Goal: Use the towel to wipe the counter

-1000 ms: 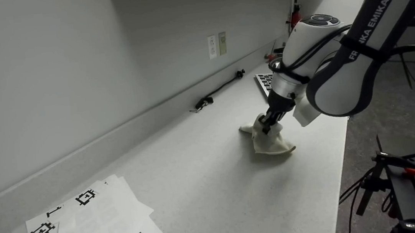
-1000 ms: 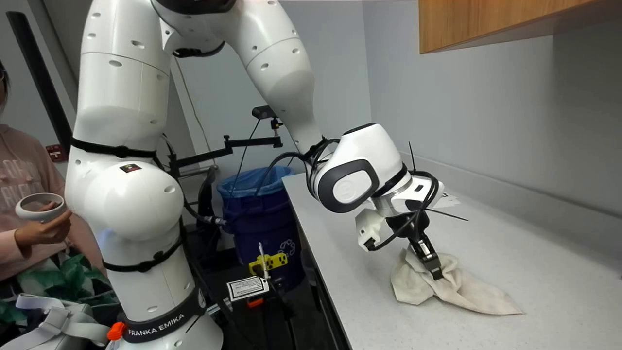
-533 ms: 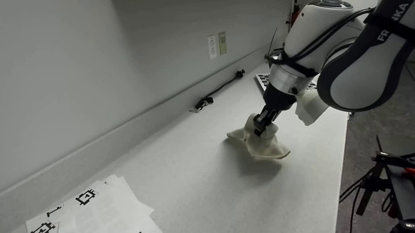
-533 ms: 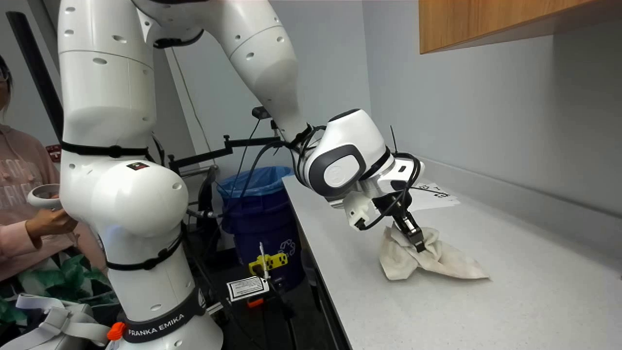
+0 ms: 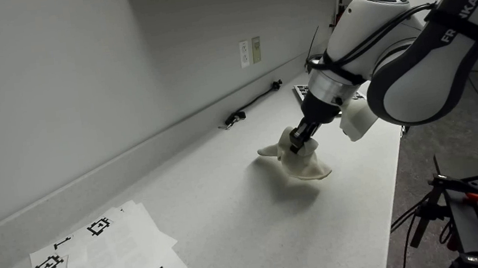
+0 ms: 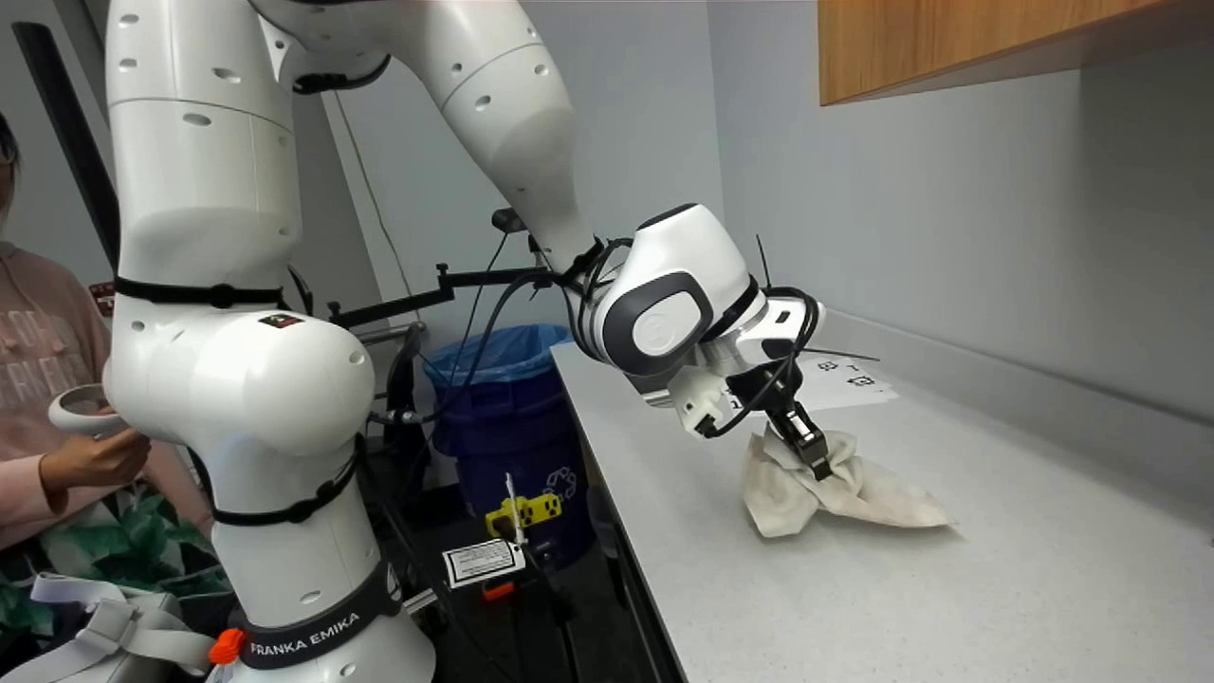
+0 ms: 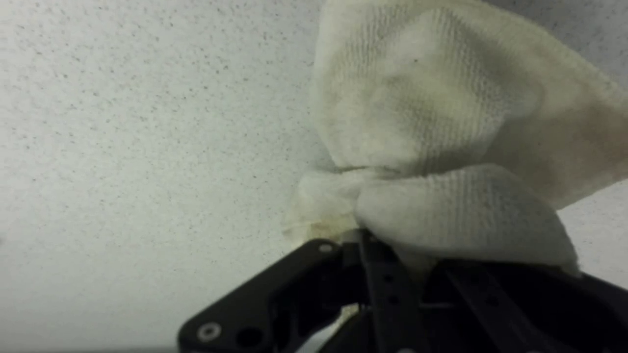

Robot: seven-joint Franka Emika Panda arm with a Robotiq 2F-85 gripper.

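Jaws clench the towel (image 6: 849,493) over the worktop (image 6: 996,607); at their eight o'clock in an exterior view, the base (image 6: 308,636) reads "FRANKA EMIKA".

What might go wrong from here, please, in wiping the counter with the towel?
The tool pinches the towel in a bunch, so it might slip free. Judging by the shadow, the towel seems partly raised off the counter, so it may miss spots. A wide sweep could drag the papers lying on the counter.
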